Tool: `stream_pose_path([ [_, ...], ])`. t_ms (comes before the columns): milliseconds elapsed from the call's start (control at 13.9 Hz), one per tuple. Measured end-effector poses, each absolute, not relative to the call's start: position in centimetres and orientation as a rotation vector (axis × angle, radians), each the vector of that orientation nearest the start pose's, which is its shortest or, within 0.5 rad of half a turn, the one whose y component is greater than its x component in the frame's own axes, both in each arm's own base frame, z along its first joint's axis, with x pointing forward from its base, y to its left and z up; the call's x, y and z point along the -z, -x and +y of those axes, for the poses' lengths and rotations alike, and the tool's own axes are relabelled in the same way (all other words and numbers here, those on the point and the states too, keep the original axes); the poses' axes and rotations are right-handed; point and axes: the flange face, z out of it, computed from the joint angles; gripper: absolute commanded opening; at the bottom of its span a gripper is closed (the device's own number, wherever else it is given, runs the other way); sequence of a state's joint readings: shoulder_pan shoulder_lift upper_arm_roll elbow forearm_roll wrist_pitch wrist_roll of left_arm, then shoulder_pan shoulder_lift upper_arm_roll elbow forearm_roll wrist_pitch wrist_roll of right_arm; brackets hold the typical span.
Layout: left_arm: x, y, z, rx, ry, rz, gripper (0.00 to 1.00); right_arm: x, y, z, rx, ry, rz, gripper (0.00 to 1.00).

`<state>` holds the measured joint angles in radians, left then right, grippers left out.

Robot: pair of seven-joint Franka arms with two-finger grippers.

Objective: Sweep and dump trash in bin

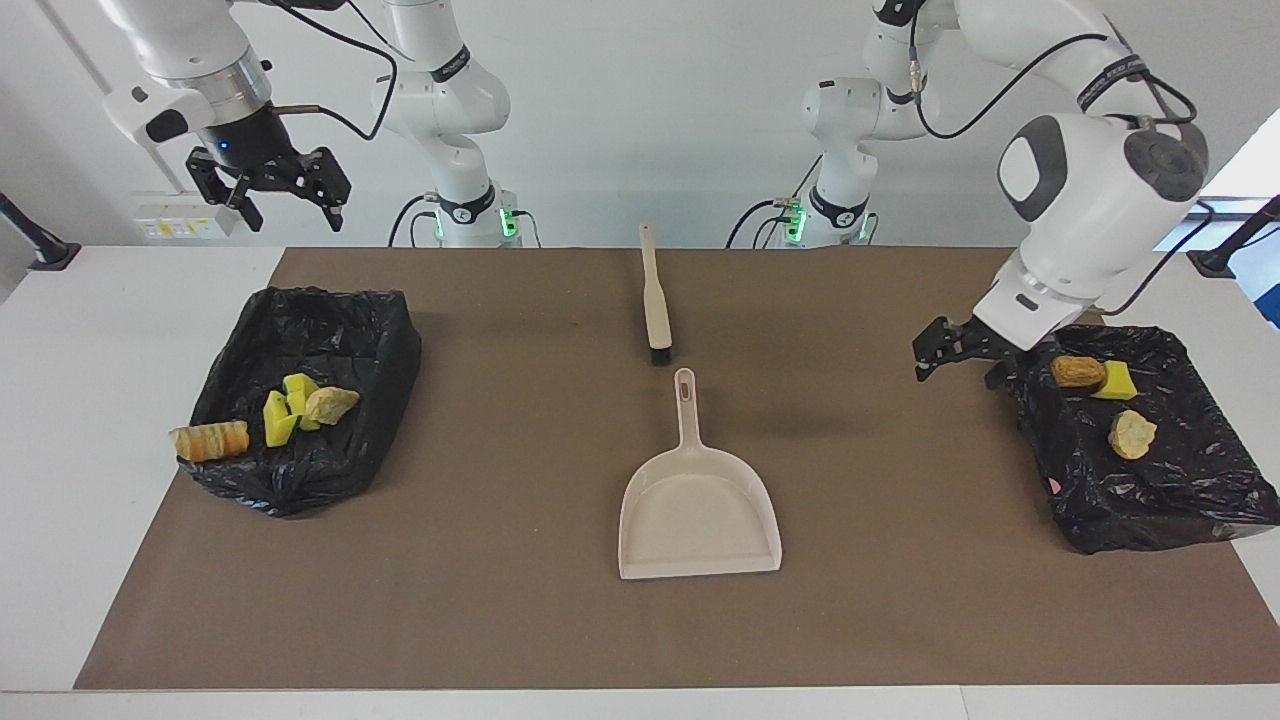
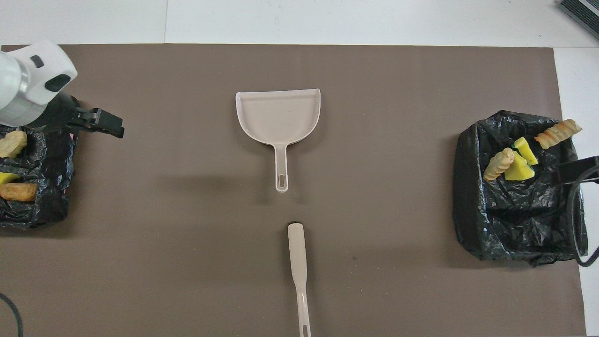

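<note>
The trash lies in two black-lined bins. The bin (image 1: 390,345) at the right arm's end holds yellow sponge chunks (image 1: 283,410) and a tan lump (image 1: 331,404), with the orange-striped roll (image 1: 209,440) on its rim. The bin (image 1: 1180,500) at the left arm's end holds a brown lump (image 1: 1077,372), a yellow chunk (image 1: 1116,381) and a tan lump (image 1: 1132,435). My left gripper (image 1: 957,375) is open and empty, raised well above the mat beside that bin; it also shows in the overhead view (image 2: 112,127). My right gripper (image 1: 290,215) is open and empty, raised high over the other bin's end.
The beige dustpan (image 1: 700,510) lies mid-table with its handle pointing toward the robots. The beige hand brush (image 1: 655,300) lies in line with it, nearer to the robots, bristles toward the pan. A brown mat (image 1: 500,560) covers the table.
</note>
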<state>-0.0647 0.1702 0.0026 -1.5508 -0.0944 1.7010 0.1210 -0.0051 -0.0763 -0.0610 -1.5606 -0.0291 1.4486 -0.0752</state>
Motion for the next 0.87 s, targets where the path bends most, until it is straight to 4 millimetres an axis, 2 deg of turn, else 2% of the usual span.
stream_pose_path([
  [216, -58.4, -58.3, -2.0, -0.037, 3.225, 0.279, 1.0, -66.0, -51.6, -3.9, -0.057, 3.164, -0.01, 1.0],
  [433, -61.3, -55.7, 0.7, 0.005, 3.222, 0.251, 1.0, -66.2, -51.9, -3.9, -0.025, 3.166, -0.01, 1.0],
  [577, -62.4, -54.9, 1.8, 0.026, 3.191, 0.224, 1.0, -66.2, -51.9, -3.9, -0.02, 3.166, -0.01, 1.0],
  [866, -62.5, -54.8, 1.6, 0.027, 3.175, 0.157, 1.0, -66.2, -51.9, -3.9, -0.02, 3.166, -0.01, 1.0],
])
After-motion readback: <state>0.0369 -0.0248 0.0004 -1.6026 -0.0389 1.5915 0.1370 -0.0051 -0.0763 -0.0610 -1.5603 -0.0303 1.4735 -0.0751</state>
